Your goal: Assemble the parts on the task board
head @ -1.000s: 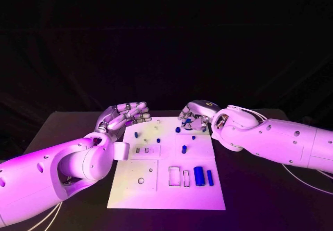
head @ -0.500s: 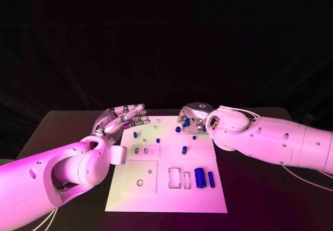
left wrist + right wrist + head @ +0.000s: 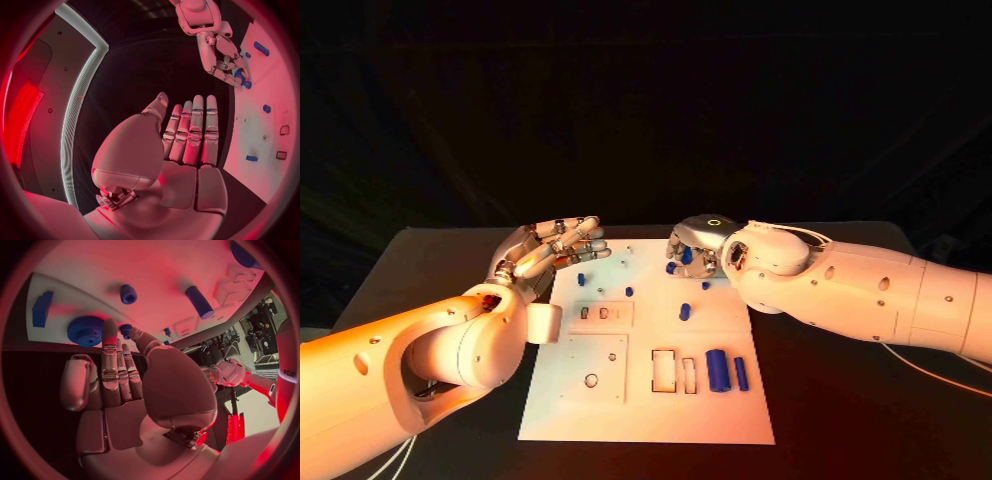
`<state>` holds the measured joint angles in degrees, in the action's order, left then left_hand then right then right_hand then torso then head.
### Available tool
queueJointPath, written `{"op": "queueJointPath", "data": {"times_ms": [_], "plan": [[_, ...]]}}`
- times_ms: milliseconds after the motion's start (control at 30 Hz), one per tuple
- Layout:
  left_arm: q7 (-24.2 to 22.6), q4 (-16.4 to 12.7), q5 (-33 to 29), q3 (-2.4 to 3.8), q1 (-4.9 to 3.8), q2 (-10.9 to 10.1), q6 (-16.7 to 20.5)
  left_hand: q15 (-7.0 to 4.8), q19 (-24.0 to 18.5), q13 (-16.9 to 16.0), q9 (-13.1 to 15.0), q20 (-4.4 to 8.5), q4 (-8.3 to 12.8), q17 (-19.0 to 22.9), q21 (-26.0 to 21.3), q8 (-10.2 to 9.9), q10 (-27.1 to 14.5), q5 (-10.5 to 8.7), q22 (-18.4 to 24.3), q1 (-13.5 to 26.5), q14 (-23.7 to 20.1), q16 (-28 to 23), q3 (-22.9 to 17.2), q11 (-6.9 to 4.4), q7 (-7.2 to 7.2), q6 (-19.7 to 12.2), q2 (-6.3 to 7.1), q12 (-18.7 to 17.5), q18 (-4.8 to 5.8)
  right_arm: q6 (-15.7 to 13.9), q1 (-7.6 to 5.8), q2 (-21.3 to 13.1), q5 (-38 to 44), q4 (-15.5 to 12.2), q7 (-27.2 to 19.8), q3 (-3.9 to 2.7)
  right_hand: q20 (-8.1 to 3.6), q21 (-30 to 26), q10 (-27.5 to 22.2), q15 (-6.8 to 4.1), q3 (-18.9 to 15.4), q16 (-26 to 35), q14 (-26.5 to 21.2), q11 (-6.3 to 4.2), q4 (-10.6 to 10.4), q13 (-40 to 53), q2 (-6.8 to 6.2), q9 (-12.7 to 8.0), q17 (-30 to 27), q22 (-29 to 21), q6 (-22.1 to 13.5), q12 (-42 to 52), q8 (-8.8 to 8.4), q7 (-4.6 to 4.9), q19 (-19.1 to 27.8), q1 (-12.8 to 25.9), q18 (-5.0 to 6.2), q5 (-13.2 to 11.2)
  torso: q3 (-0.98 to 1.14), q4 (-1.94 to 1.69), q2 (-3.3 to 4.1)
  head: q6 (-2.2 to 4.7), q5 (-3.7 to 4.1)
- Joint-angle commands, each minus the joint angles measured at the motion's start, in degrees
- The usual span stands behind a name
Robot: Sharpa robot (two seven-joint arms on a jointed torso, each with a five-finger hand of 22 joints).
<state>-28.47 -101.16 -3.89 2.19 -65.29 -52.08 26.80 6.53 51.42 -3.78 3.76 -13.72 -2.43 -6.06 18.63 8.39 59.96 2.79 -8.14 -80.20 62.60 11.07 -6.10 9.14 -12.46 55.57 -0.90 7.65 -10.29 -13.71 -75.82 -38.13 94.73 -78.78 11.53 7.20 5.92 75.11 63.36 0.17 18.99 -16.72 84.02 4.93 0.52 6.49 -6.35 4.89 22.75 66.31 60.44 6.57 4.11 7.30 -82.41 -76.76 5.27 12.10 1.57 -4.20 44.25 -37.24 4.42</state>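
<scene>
Spreading across the frame's lower half in the head view, the black worktop (image 3: 848, 420) carries the white task board (image 3: 646, 400) at its centre. The two white arms come next: the left one enters from the lower left, the right one from the right edge, and both reach toward the board's far end.

The left hand (image 3: 557, 245) hangs at the board's upper left corner with its palm sideways and its fingers (image 3: 197, 127) straight, side by side and holding nothing, probably parked out of the way. The right hand (image 3: 697, 245) is bent down over the board's upper middle; in the right wrist view its fingers (image 3: 112, 360) lie extended next to a blue toothed wheel (image 3: 85, 330) near the board's edge, and I cannot tell whether they touch it or clamp anything. That looks like the part being worked.

Smaller blue parts are spread over the board: a thick cylinder (image 3: 715, 369) and a thinner bar (image 3: 738, 373) stand beside two rectangular slots lower centre, and a short peg (image 3: 684, 311) sits mid-board.
</scene>
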Motion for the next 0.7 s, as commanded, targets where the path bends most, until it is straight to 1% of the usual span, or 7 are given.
{"op": "queueJointPath", "data": {"times_ms": [33,67,100,133,267,467,700], "plan": [[-0.3,-0.3,-0.1,0.07,-0.14,-0.1,-0.7,0.3,-0.2,0.1,-0.1,-0.11,0.4,0.1,-0.2,-0.4,0.1,0.21,0.1,0.3,0.0,-0.3,-0.1,0.33,-0.25,0.1,0.24,-0.3,-0.21,1.1,-0.03,0.3,1.2,0.2,0.3,-0.03,-2.13,0.9,-0.4,-0.43,-0.4,-33.0,3.8,-2.32,-0.3,0.0,-1.94,-0.1,22.7,1.2,-0.4,0.2,-0.5,-0.88,0.1,0.2,-0.89,0.0,0.1,-0.04,0.28,0.02,-0.17],[-0.3,-0.3,-0.1,0.07,-0.15,-0.1,-0.8,0.31,-0.2,0.1,-0.1,-0.11,0.4,0.1,-0.2,-0.4,0.1,0.21,0.1,0.3,0.0,-0.3,-0.1,0.33,-0.26,0.1,0.24,-0.3,-0.21,1.0,-0.03,0.4,1.2,0.2,0.3,-0.03,-1.81,1.2,0.1,-1.29,0.1,-43.8,4.2,-0.78,-1.1,0.1,-0.52,0.1,33.7,1.7,0.3,0.4,-0.14,-0.47,0.0,0.5,-1.44,0.3,0.09,-0.06,0.31,0.01,-0.17],[-0.3,-0.3,-0.1,0.07,-0.16,-0.1,-0.8,0.31,-0.2,0.1,-0.1,-0.12,0.4,0.1,-0.2,-0.4,0.1,0.21,0.1,0.3,0.0,-0.4,-0.1,0.34,-0.26,0.0,0.23,-0.3,-0.21,1.0,-0.03,0.4,1.2,0.3,0.3,-0.03,-1.25,1.5,0.1,-1.16,0.3,-50.7,3.9,-0.02,-1.3,0.0,-0.69,0.2,38.5,2.1,0.3,0.4,-0.17,-0.43,0.0,0.4,-1.45,0.3,0.09,-0.07,0.34,0.04,-0.19],[-0.2,-0.3,-0.1,0.07,-0.17,-0.1,-0.8,0.32,-0.2,0.1,-0.1,-0.12,0.4,0.1,-0.2,-0.5,0.1,0.21,0.1,0.3,0.0,-0.4,-0.1,0.34,-0.27,0.0,0.22,-0.3,-0.21,1.1,-0.03,0.5,1.2,0.3,0.3,-0.03,-1.0,1.6,0.2,-0.99,0.5,-52.2,3.9,-0.48,-1.3,0.1,-0.56,0.2,39.9,2.3,0.5,0.5,-0.12,-0.24,0.0,0.2,-1.47,0.3,0.08,-0.11,0.36,0.09,-0.18],[-0.1,-0.3,-0.1,0.07,-0.21,-0.2,-0.9,0.32,-0.2,0.1,-0.1,-0.12,0.4,0.1,-0.2,-0.5,0.1,0.21,0.1,0.3,0.0,-0.4,-0.1,0.34,-0.27,0.0,0.22,-0.3,-0.21,1.3,-0.03,0.7,1.2,0.6,0.4,-0.03,-0.76,1.8,0.2,-0.8,0.8,-53.5,3.6,-0.51,-1.5,0.0,-0.53,0.3,40.9,2.7,0.6,0.5,-0.1,-0.16,0.1,0.1,-1.44,0.3,0.11,-0.1,0.52,0.34,-0.17],[0.0,-0.4,-0.1,0.08,-0.27,-0.2,-1.0,0.34,-0.2,0.1,-0.1,-0.14,0.4,0.1,-0.3,-0.5,0.1,0.21,0.2,0.2,0.0,-0.5,-0.1,0.36,-0.29,0.0,0.18,-0.4,-0.22,1.9,-0.03,1.1,1.1,1.2,0.4,-0.02,-0.68,1.8,0.3,-0.78,0.9,-53.9,3.4,-0.51,-1.6,0.0,-0.46,0.3,41.1,2.7,0.8,0.6,-0.05,-0.12,0.1,0.1,-1.42,0.3,0.15,-0.14,0.7,0.14,-0.12],[0.1,-0.5,-0.1,0.08,-0.36,-0.3,-1.1,0.35,-0.2,0.1,-0.1,-0.14,0.4,0.1,-0.3,-0.6,0.1,0.21,0.2,0.3,0.0,-0.5,-0.2,0.37,-0.3,0.0,0.16,-0.5,-0.22,2.0,-0.03,1.4,1.0,1.5,0.2,-0.02,-0.66,2.3,1.3,-0.87,1.4,-55.0,3.1,-0.71,-2.0,0.2,0.24,0.7,41.8,3.5,2.0,1.0,0.44,-0.06,0.0,-0.1,-1.5,0.6,0.14,-0.21,0.8,-0.04,-0.22]]}}
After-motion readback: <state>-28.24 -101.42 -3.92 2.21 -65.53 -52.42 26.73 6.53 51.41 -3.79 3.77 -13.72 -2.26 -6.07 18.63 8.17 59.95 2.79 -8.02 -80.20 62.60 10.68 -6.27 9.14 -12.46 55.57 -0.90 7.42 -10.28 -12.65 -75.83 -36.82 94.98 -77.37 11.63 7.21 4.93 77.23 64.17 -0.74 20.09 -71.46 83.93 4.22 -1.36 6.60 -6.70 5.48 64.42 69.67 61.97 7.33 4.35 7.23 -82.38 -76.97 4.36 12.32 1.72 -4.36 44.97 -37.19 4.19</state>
